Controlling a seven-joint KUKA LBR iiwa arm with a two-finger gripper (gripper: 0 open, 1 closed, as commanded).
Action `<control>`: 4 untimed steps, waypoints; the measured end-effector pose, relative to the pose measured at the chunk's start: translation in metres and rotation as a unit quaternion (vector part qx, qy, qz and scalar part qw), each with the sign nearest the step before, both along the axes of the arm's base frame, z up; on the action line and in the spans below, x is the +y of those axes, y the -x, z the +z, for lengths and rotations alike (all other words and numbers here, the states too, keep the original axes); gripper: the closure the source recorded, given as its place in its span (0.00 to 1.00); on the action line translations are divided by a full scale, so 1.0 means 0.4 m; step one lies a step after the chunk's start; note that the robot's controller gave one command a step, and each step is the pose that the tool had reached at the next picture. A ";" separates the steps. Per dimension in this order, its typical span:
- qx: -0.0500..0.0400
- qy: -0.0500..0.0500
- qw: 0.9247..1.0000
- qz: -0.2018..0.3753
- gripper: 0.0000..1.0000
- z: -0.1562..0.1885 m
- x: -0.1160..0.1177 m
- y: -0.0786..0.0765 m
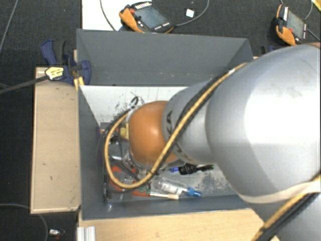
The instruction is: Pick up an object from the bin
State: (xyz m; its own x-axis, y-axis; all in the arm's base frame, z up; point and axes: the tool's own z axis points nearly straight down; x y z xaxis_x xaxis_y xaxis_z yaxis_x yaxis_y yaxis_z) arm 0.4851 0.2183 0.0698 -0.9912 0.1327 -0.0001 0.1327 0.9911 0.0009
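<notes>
A clear tube with a blue cap point(176, 189) lies on the bin floor near the front wall, just right of the arm's orange cover. A black pen-like stick with a blue end point(193, 168) lies a little behind it, half under the arm. At the front left, a red-orange strip point(118, 171) and a thin red stick point(142, 195) lie among dark clutter below the cover.
The arm reaches in from the right and hides most of the bin floor. Its orange cover and a looping yellow cable hang over the left middle. A small dark wire-like thing point(134, 102) lies near the back wall. The bin walls stand close on all sides.
</notes>
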 end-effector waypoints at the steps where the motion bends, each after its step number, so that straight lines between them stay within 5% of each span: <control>1: 0.001 0.000 0.990 -0.143 1.00 0.002 0.016 0.010; 3: 0.005 0.003 0.990 -0.144 1.00 0.044 0.012 0.017; 4: 0.003 0.002 0.990 -0.142 1.00 0.160 0.014 0.013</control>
State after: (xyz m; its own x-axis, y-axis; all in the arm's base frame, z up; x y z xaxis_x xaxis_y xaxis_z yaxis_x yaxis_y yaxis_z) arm 0.4800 0.2238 0.1340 -0.9141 0.4054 0.0047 0.4054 0.9141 -0.0037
